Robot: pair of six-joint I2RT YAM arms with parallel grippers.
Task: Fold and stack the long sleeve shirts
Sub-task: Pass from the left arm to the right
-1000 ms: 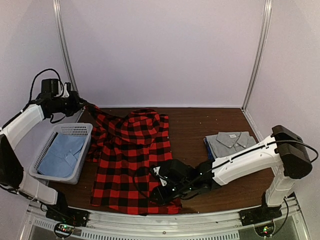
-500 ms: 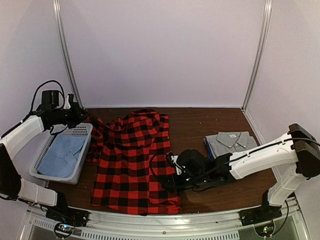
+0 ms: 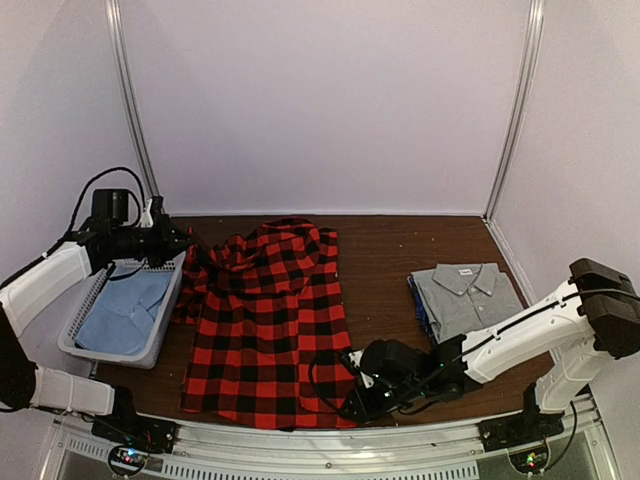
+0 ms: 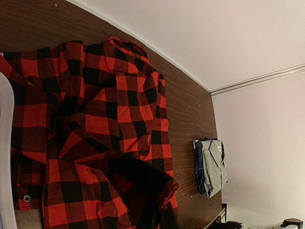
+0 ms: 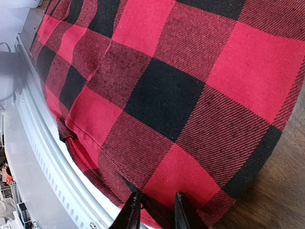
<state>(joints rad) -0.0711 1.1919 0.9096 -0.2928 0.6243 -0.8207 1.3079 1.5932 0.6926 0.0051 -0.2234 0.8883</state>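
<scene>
The red-and-black flannel shirt (image 3: 265, 320) lies spread over the table's left half, rumpled at its far left. My left gripper (image 3: 180, 242) is shut on that far-left part, just past the basket's corner. In the left wrist view the flannel (image 4: 109, 105) bunches around the dark left gripper (image 4: 159, 222). My right gripper (image 3: 352, 398) sits low on the flannel's near right corner. Seen from the right wrist, its fingertips (image 5: 131, 214) press on the flannel (image 5: 181, 86) beside the hem, and the right gripper (image 5: 153, 212) is narrowly open over cloth. The grey shirt (image 3: 465, 290) lies folded at the right, also visible as the grey shirt (image 4: 213, 164).
A grey basket (image 3: 150, 258) holding light blue cloth (image 3: 125, 305) stands at the left, next to the flannel. A blue garment (image 3: 416, 300) shows under the grey shirt's left edge. The metal rail (image 3: 300, 445) runs along the near table edge, close to my right gripper.
My right gripper left the flannel's near corner, swung right and a little farther off, then came back to it while its jaws narrowed. My left gripper lowered and shifted right with the cloth.
</scene>
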